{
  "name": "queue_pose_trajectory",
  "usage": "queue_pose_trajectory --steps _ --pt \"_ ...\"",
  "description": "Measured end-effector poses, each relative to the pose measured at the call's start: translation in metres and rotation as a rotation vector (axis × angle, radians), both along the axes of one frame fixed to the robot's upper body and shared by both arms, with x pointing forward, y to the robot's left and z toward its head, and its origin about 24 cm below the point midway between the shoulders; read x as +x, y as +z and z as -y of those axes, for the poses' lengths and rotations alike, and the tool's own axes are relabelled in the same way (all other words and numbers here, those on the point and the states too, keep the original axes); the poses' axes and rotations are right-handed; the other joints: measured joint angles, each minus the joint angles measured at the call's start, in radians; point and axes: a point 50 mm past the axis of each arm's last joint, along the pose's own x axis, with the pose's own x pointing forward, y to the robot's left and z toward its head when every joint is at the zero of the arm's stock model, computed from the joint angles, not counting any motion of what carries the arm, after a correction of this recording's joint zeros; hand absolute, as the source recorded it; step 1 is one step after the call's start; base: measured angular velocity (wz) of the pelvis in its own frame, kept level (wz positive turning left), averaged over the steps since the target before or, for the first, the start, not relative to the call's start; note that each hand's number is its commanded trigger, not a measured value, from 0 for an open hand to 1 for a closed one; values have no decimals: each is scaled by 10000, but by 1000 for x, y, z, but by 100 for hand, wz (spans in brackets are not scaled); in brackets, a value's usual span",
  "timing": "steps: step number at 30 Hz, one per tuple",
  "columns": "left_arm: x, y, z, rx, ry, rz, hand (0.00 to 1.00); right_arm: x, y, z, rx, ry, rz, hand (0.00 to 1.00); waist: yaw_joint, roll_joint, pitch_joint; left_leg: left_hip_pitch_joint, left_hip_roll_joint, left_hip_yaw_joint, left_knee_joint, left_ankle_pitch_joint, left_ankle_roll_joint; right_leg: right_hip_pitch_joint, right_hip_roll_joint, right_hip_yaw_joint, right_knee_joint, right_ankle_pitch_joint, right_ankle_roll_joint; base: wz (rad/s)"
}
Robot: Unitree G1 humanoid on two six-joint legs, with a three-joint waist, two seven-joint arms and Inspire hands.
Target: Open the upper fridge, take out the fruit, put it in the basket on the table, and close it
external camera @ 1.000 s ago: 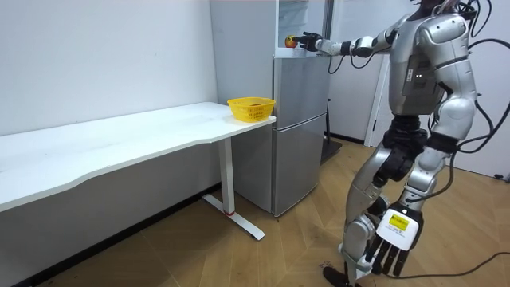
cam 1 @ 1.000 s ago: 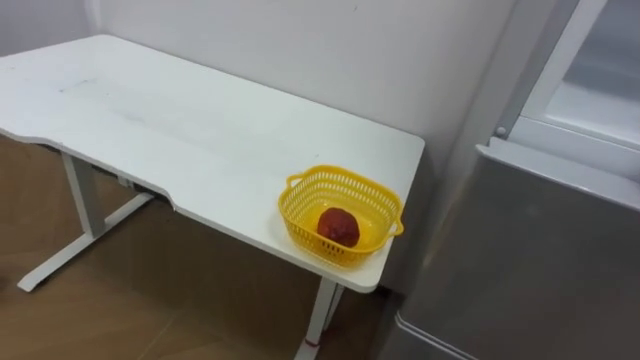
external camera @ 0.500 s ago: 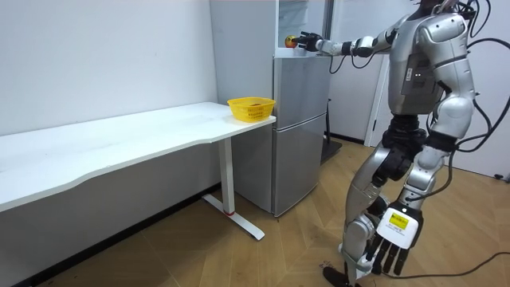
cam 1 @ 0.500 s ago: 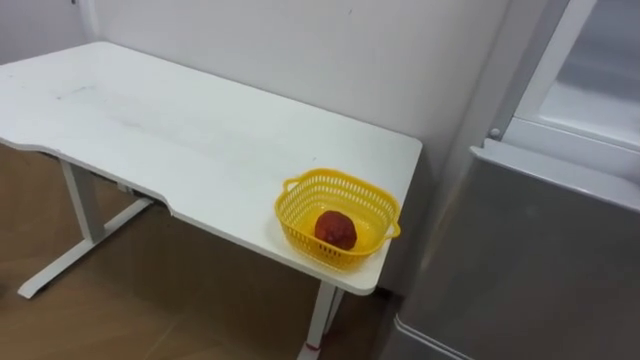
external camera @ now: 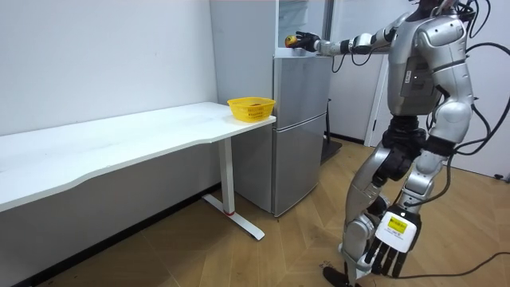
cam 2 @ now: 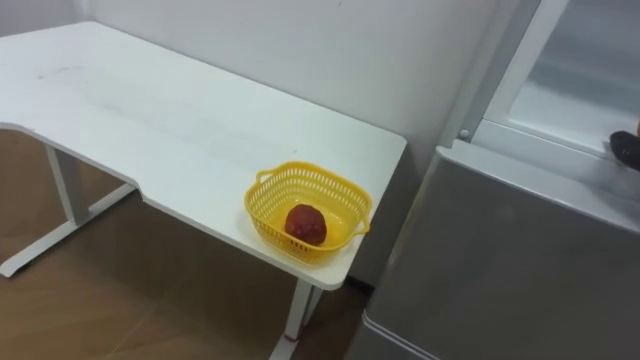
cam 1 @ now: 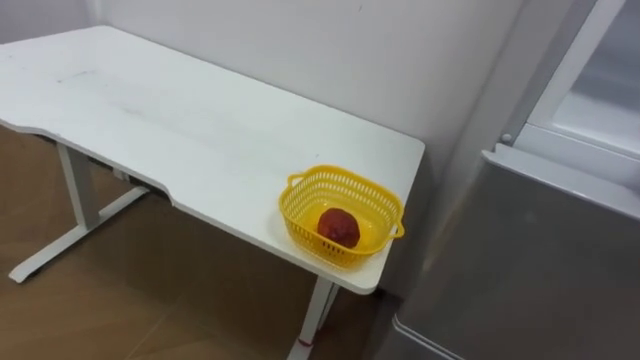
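Two hands, read in the room view: the right hand point(external camera: 304, 40), its arm stretched to the upper centre of the frame, is curled round a small yellow item point(external camera: 290, 40) at the open upper compartment of the grey fridge point(external camera: 299, 127); the left hand point(external camera: 386, 244) hangs low at the lower right, fingers slack and empty. Robot standing at the right of the frame, before the fridge. Centre of the eye views: yellow basket point(cam 1: 342, 216) holding a red fruit point(cam 1: 338, 226), on the corner of the white surface point(cam 1: 150, 110) next to the fridge
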Motion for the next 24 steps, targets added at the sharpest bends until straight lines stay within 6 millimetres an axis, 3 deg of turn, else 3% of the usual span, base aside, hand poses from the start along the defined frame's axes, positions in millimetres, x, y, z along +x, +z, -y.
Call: queue_pose_trajectory --steps 6,7,8,9,24 --pt "1 1 1 -46 25 93 0 1 4 0 -75 -88 75 0 1 38 37 -41 9 -1 -2 0 -3 -52 7 3 7 -13 2 0" --pt "1 1 1 -54 10 133 0 1 4 0 -73 -104 85 13 1 32 40 -51 9 1 -2 0 -3 -64 7 4 8 -13 3 0" --pt "2 1 1 -59 1 151 0 1 4 0 -72 -109 92 69 1 29 42 -55 9 3 -1 0 -2 -69 7 7 9 -12 3 0" --pt "2 1 1 -64 -7 171 0 1 4 0 -84 -109 93 100 7 17 47 -55 9 17 -3 1 -2 -79 7 33 16 -12 3 -4" --pt "12 2 2 -158 -116 407 0 -3 8 6 -139 -545 -84 100 21 -221 83 -49 16 105 -11 -82 33 -81 18 127 -26 49 -85 -1"
